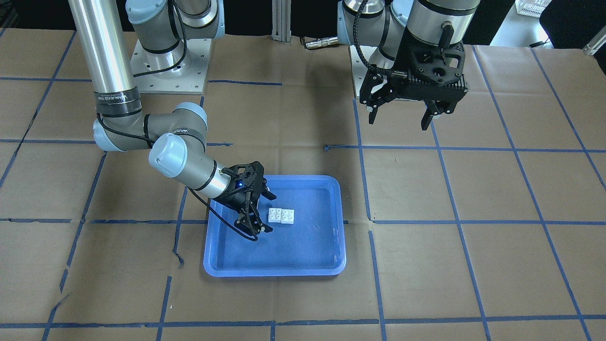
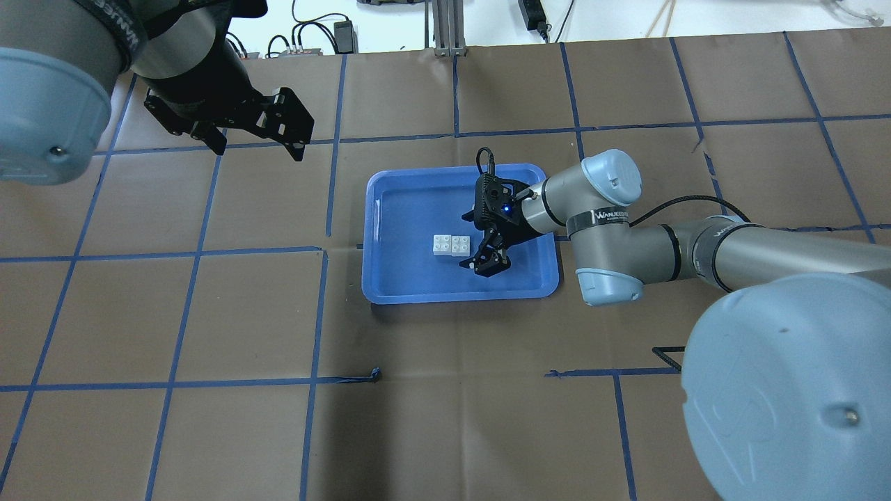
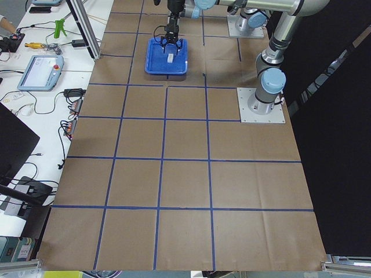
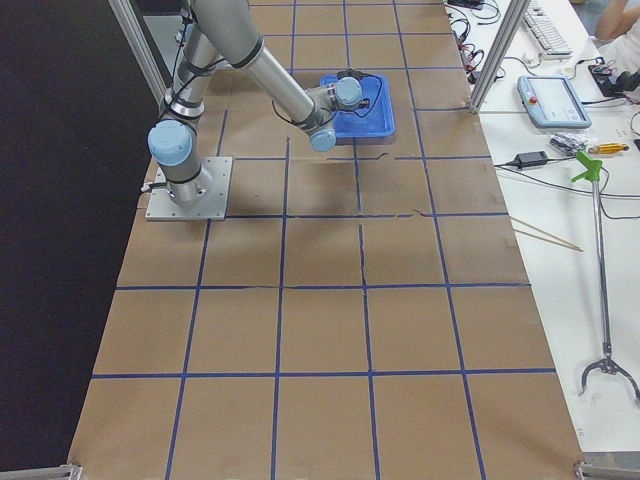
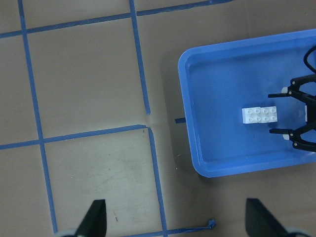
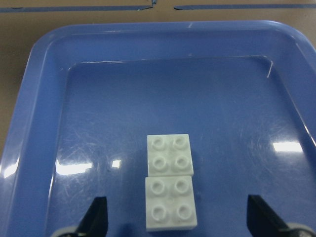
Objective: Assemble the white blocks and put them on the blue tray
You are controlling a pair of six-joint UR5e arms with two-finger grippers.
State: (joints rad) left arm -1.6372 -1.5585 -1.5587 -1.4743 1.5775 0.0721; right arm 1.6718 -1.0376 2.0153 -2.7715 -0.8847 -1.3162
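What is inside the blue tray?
Two white blocks lie side by side, touching, bumps up, on the floor of the blue tray. The right claw, open, reaches in at one end of them. Whatever is under the blocks is hidden.

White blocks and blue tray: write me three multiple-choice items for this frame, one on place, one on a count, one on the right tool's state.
1. Where do the white blocks lie relative to the blue tray?
A. Balanced on its rim
B. On its floor, inside the rim
C. Outside it

2. How many studs show on the blocks' tops in all?
A. Four
B. Six
C. Eight

3. What state is the right tool in?
A. Open, fingers clear of the blocks
B. Shut on the blocks
C. Shut on the tray's rim

Answers:
1 B: blue floor surrounds the blocks in every close view.
2 C: the right wrist view shows four studs on each of the two.
3 A: the same view shows both fingers standing well apart, with gaps to the blocks.
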